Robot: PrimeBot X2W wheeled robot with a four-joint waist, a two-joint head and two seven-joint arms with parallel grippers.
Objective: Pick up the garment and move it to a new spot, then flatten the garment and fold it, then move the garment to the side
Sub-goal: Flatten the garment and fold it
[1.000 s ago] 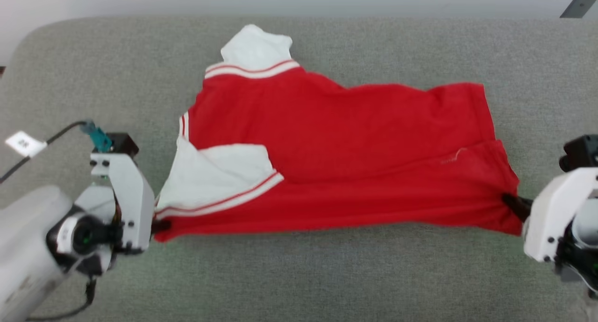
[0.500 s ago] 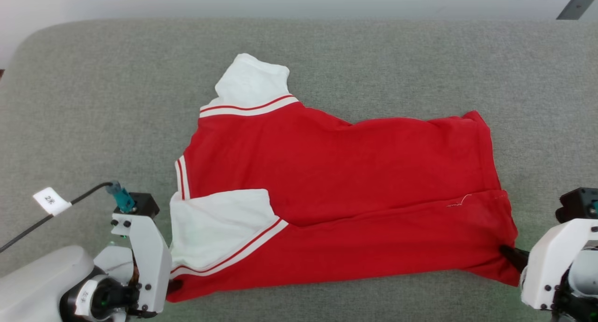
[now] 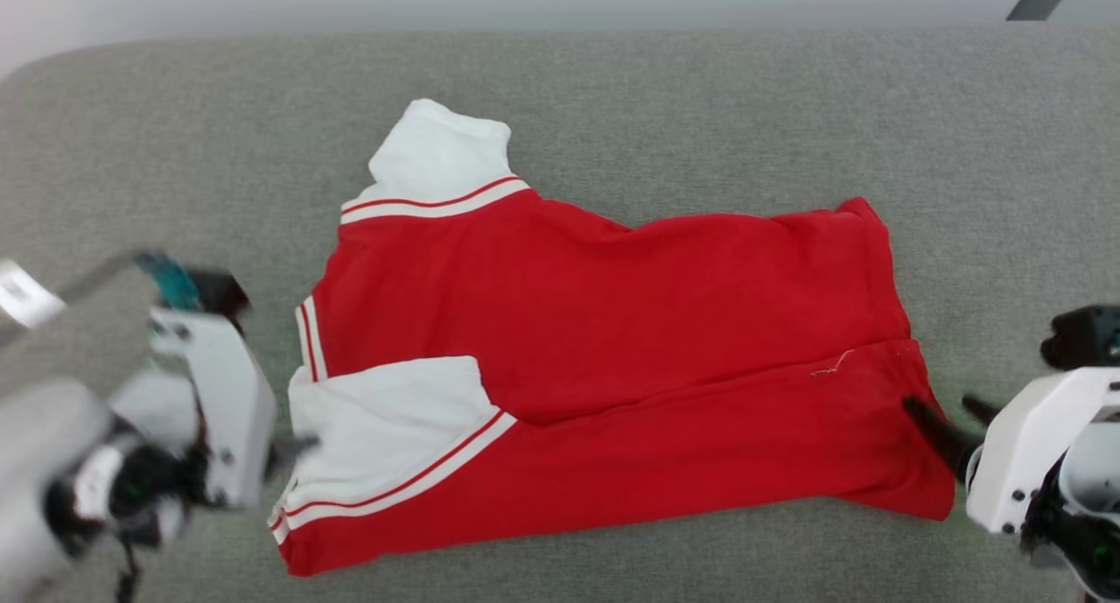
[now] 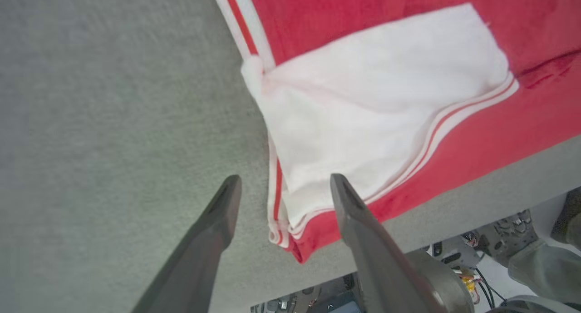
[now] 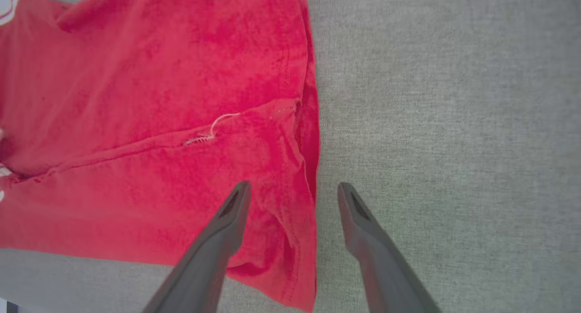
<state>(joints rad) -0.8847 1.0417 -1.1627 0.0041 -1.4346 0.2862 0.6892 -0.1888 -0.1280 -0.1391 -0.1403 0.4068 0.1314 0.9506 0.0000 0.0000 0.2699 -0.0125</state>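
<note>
The garment (image 3: 612, 323) lies on the grey table, red with white sleeves and striped trim, its near long side folded up over the body. Its black print is hidden. My left gripper (image 4: 283, 188) is open just above the near left corner, where the folded white sleeve (image 4: 363, 104) lies. In the head view the left gripper (image 3: 296, 447) is blurred beside that corner. My right gripper (image 5: 292, 188) is open over the hem edge (image 5: 313, 158), one finger above red cloth and one above bare table. It stands at the garment's right end (image 3: 949, 415).
The grey padded table (image 3: 700, 87) stretches well beyond the garment at the far side and both ends. Its front edge (image 4: 476, 186) runs close to the garment's near side, with robot parts and cables (image 4: 458, 263) below. A cable with a white tag (image 3: 22, 292) trails from the left arm.
Both grippers have opened and let go of the garment's near corners, and the garment now rests flat. The left arm is moving, blurred. The camera has shifted.
</note>
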